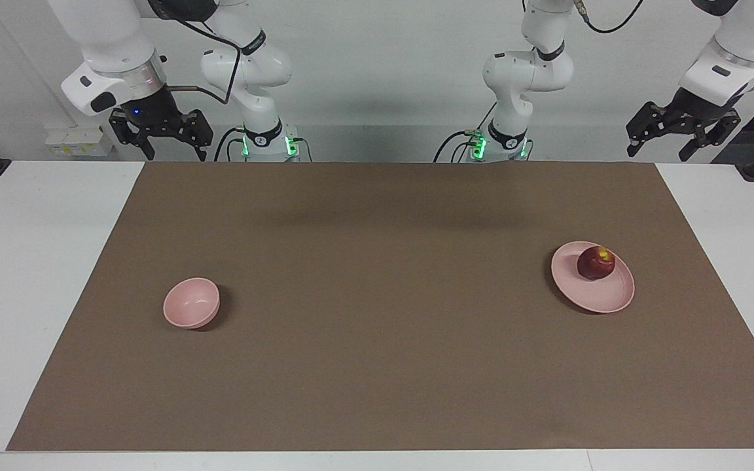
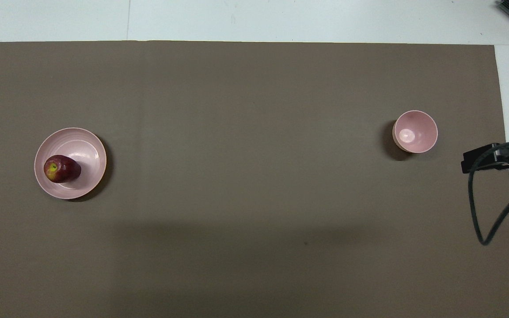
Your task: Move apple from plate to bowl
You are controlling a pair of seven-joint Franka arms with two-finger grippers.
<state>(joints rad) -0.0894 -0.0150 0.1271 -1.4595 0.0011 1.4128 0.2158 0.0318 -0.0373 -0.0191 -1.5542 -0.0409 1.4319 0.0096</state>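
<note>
On the plate (image 1: 603, 297) toward the left arm's end sits the apple (image 1: 595, 262), well apart from both raised, waiting grippers, left (image 1: 682, 135) and right (image 1: 160, 135), jaws spread and holding nothing; the bowl (image 1: 191, 302) stands toward the right arm's end.

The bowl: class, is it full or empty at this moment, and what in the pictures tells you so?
Empty. The bowl shows only its bare pink inside from above; the apple sits on the plate.
</note>
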